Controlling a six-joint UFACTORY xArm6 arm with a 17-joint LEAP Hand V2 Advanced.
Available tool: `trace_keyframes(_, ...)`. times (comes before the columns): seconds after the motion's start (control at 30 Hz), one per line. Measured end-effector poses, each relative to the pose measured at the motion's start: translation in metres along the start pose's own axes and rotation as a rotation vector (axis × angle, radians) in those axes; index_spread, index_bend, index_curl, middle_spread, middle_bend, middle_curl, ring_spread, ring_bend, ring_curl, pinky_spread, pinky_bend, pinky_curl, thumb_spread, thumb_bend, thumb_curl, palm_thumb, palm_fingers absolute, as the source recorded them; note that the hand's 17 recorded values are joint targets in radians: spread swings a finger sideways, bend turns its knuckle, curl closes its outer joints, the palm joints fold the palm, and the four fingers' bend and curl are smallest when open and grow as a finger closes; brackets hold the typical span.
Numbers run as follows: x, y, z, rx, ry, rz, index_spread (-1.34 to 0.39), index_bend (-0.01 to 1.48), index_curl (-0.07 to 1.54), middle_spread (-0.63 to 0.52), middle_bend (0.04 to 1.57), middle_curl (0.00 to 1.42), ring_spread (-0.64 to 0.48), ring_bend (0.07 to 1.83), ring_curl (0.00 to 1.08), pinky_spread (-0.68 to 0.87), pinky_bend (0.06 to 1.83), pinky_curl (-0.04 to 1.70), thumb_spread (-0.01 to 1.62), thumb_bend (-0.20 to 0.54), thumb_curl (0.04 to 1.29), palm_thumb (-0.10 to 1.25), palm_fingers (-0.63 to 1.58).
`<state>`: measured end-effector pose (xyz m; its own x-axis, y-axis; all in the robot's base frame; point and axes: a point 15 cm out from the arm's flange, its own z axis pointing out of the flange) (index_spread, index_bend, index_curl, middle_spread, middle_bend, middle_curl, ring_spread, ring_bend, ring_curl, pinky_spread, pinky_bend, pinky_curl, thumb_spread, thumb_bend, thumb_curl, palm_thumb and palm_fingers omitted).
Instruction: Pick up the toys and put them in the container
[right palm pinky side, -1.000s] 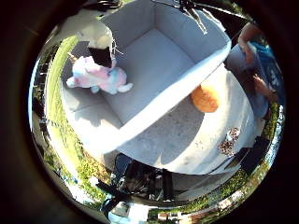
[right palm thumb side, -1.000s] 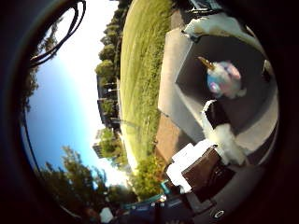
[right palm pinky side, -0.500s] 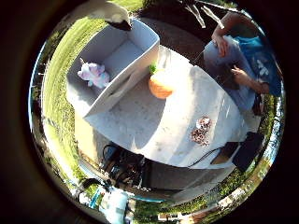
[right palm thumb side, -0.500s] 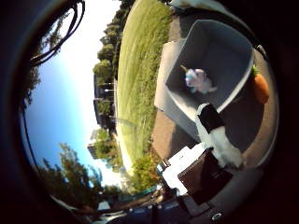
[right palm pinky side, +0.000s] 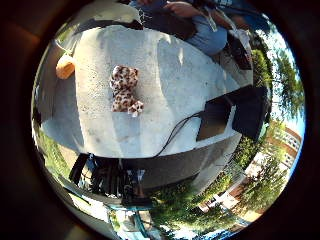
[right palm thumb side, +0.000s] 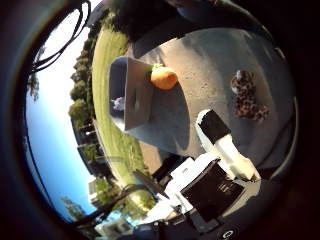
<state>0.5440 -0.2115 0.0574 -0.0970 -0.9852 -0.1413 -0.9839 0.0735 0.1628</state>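
A leopard-spotted plush toy (right palm pinky side: 124, 89) lies on the pale stone table (right palm pinky side: 175, 75). An orange carrot-like toy (right palm thumb side: 164, 77) rests on the table right beside the grey open container (right palm thumb side: 134, 95). Inside the container sits a small pink and white unicorn plush (right palm thumb side: 118, 103). My right hand (right palm thumb side: 225, 150) hovers above the table between the container and the spotted toy. One white finger with a black tip (right palm thumb side: 212, 126) reaches out straight, with nothing in the hand.
A person sits at the table's far side (right palm pinky side: 200, 30), touching none of the toys. Two flat black objects (right palm pinky side: 218, 119) lie near the table's edge. Grass (right palm thumb side: 107, 65) surrounds the table, and a dark cart (right palm pinky side: 107, 177) stands below its edge.
The view has swung away from the container and across the table, so the spotted toy now lies under the palm. The unicorn stays in the container and the orange toy beside it.
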Motion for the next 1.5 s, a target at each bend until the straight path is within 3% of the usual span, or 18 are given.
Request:
trace_keyframes(0.47, 0.036, -0.001, 0.127, -0.043, -0.009, 0.233, -0.07, 0.15, 0.23, 0.17, 0.18, 0.33, 0.32, 0.50, 0.32, 0.49, 0.66, 0.32, 1.15, -0.027, 0.40, 0.63, 0.15)
trace_keyframes(0.67, 0.030, 0.006, 0.155, -0.088, -0.001, 0.252, -0.05, 0.14, 0.22, 0.17, 0.20, 0.34, 0.33, 0.55, 0.33, 0.50, 0.73, 0.31, 1.14, -0.028, 0.39, 0.62, 0.21)
trace_keyframes(0.77, 0.032, 0.010, 0.161, -0.103, 0.012, 0.252, -0.03, 0.10, 0.19, 0.15, 0.22, 0.35, 0.33, 0.67, 0.35, 0.52, 0.84, 0.32, 1.14, -0.026, 0.39, 0.63, 0.39)
trace_keyframes(0.9, 0.033, 0.014, 0.164, -0.119, 0.023, 0.235, -0.10, 0.11, 0.15, 0.03, 0.43, 0.43, 0.22, 0.90, 0.42, 0.48, 0.99, 0.37, 1.13, -0.018, 0.40, 0.67, 0.79)
trace_keyframes(1.0, 0.034, 0.014, 0.164, -0.123, 0.033, 0.218, -0.20, 0.14, 0.10, -0.01, 0.71, 0.56, 0.15, 1.09, 0.50, 0.44, 1.01, 0.42, 1.12, -0.014, 0.41, 0.72, 1.01)
trace_keyframes(1.17, 0.029, 0.011, 0.156, -0.122, 0.048, 0.182, -0.37, 0.22, 0.03, -0.09, 0.97, 0.73, 0.04, 1.29, 0.63, 0.38, 1.15, 0.55, 1.07, -0.004, 0.46, 0.85, 1.04)
trace_keyframes(1.33, 0.023, 0.021, 0.135, -0.162, 0.033, 0.172, -0.52, 0.42, -0.01, -0.14, 1.07, 0.83, -0.03, 1.31, 0.68, 0.31, 1.30, 0.66, 1.05, 0.021, 0.53, 0.98, 1.08)
trace_keyframes(1.5, -0.004, 0.049, 0.107, -0.281, 0.001, 0.133, -0.65, 0.57, -0.01, -0.16, 1.11, 0.90, -0.07, 1.34, 0.72, 0.26, 1.37, 0.74, 1.06, -0.002, 0.58, 1.01, 1.03)
